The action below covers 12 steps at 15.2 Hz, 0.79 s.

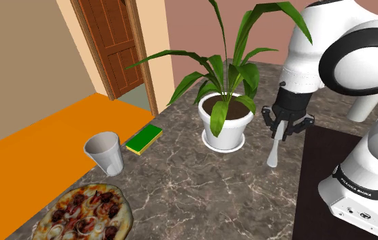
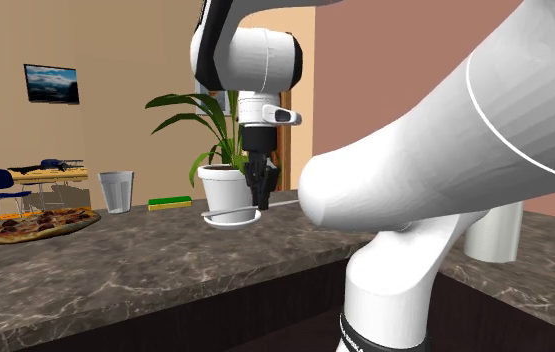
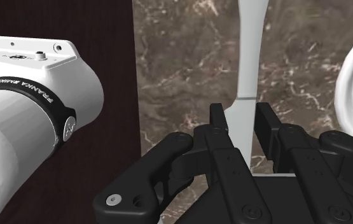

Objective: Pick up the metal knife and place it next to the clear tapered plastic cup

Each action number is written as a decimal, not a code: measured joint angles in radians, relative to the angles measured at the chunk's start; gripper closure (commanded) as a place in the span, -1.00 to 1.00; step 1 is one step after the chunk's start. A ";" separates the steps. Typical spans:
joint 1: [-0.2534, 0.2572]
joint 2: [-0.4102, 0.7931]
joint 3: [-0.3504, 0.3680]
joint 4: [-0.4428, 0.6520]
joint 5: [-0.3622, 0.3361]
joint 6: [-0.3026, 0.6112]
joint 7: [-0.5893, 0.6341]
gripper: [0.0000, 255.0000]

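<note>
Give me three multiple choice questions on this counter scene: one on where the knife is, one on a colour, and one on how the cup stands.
1. In the shoulder view, the knife is:
A) right of the plant pot
B) left of it
C) inside it

2. The sponge is:
A) red
B) green and yellow
C) blue

3. The cup is:
A) upside down
B) on its side
C) upright, mouth up

Answers:
1. A, the knife shows past the pot's right side.
2. B, the sponge has a green top and a yellow edge.
3. C, the cup's open rim faces up.
</note>
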<state>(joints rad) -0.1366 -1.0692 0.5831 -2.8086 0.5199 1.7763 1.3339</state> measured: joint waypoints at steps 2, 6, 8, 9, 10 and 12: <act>-0.003 -0.006 -0.013 0.020 -0.012 -0.026 0.003 1.00; -0.013 -0.011 -0.040 0.069 -0.039 -0.078 0.008 1.00; -0.019 -0.011 -0.055 0.093 -0.053 -0.103 0.007 1.00; -0.022 -0.010 -0.062 0.108 -0.060 -0.117 0.008 1.00; -0.025 -0.007 -0.066 0.120 -0.065 -0.125 0.009 1.00; -0.031 -0.003 -0.078 0.146 -0.077 -0.146 0.009 1.00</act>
<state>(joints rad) -0.1677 -1.0720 0.5053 -2.6628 0.4432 1.6300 1.3434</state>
